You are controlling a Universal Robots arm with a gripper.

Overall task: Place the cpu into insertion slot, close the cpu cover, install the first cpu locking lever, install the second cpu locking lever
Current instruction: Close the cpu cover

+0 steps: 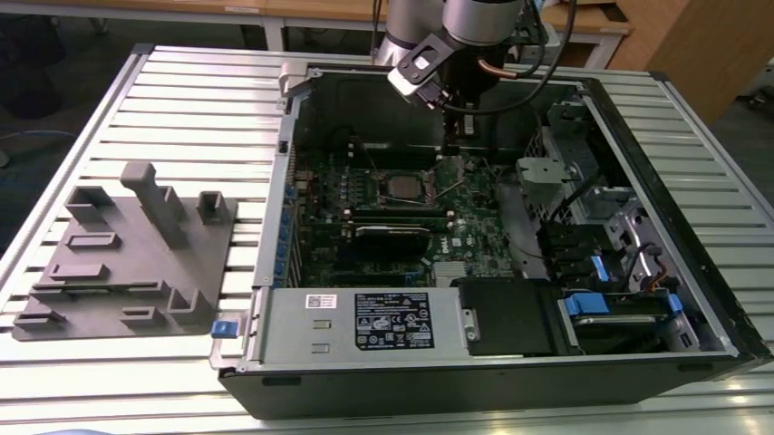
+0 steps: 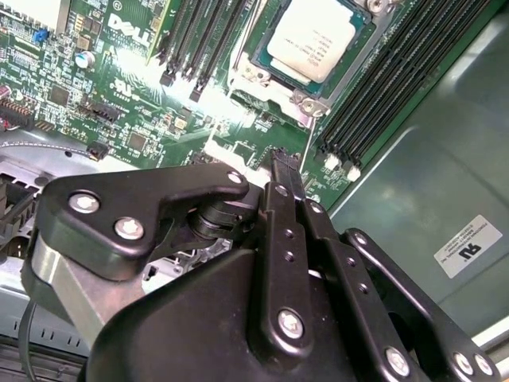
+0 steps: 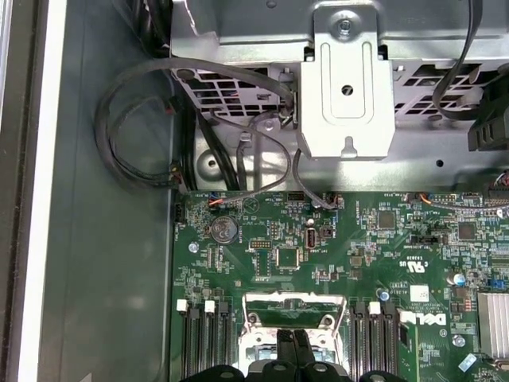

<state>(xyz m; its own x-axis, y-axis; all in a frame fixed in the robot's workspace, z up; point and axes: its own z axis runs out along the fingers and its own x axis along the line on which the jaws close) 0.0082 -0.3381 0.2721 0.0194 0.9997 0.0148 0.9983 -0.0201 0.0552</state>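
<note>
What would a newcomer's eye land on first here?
The square silver-grey cpu sits socketed in the green circuit board, in the second wrist view. The black gripper, shut, hangs near its corner. The exterior view shows the open black computer case.

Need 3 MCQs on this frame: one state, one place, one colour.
1. The computer case is: A) shut by a panel B) standing upright C) open, insides exposed.
2. The cpu is: A) in the insertion slot B) lying outside the case C) held in the air.
3. The circuit board is: A) blue B) green C) red.
Key: 1C, the exterior view looks straight inside; 2A, its silver top lies within the slot; 3B, green shows between the chips.
</note>
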